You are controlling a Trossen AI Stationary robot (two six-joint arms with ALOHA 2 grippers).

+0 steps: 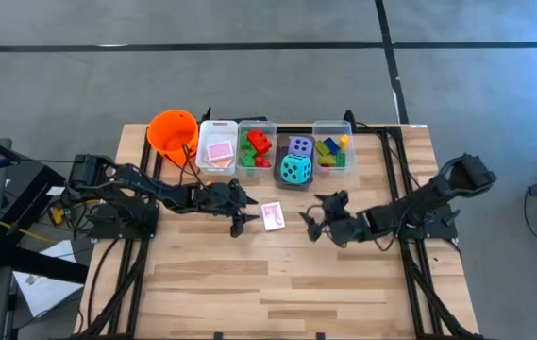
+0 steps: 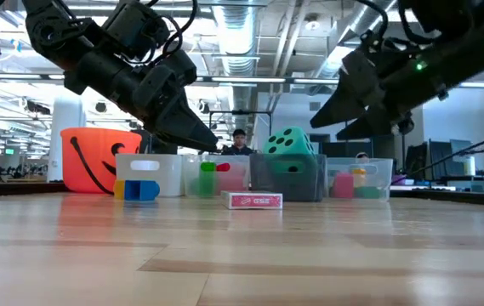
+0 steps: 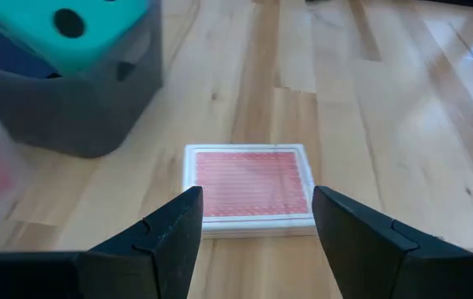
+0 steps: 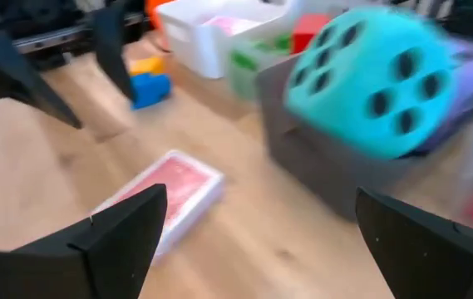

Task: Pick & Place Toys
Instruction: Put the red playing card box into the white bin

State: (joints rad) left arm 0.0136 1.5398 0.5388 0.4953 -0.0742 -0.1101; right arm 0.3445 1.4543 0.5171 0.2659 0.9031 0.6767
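Observation:
A pink-white card deck (image 1: 272,215) lies flat on the table in front of the bins, and also shows in the low view (image 2: 252,201). My left gripper (image 1: 240,225) is open just left of it and above the table (image 2: 203,136). In the left wrist view its fingers stand on either side of the deck (image 3: 250,184), short of it. My right gripper (image 1: 313,222) is open and empty to the deck's right. A teal die (image 1: 295,170) and a purple die (image 1: 300,145) sit in a grey bin. A blue-and-yellow brick (image 2: 139,189) rests on the table before the white bin.
At the table's far edge, an orange bucket (image 1: 172,132), a white bin (image 1: 219,151) holding a pink card, a clear bin (image 1: 257,151) of red and green bricks, the grey bin (image 3: 70,116) and a clear bin (image 1: 330,149) of bricks stand in a row. Bare wood lies toward the near edge.

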